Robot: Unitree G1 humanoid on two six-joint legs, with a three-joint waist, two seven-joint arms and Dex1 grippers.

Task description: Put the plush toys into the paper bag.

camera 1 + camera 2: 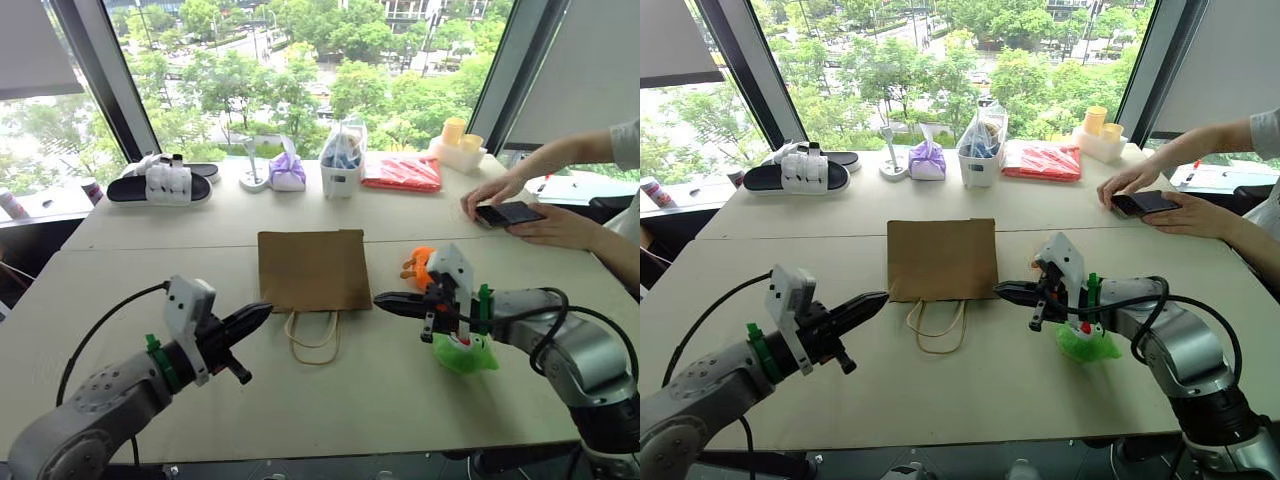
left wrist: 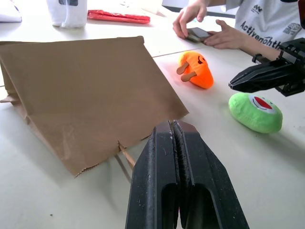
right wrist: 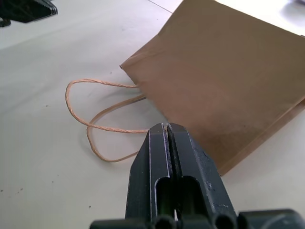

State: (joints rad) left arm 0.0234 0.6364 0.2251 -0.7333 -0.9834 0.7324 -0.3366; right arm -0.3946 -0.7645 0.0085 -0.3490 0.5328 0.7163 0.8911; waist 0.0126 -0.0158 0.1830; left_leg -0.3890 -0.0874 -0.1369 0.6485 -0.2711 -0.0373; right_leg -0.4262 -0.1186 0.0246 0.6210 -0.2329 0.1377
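Above table [image 1: 120,300], both jaws closed, empty

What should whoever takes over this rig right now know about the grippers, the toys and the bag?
Left gripper: shut, empty, above the table left of the bag's handles.
Right gripper: shut, empty, above the table right of the bag.
Paper bag: lying flat mid-table, not opened, handles toward the robot.
Orange toy and green toy: on the table right of the bag, by the right arm.
Done: nothing, both toys are out.
Left: open the bag, put in both toys.
A person's hand rests on a phone at the far right.
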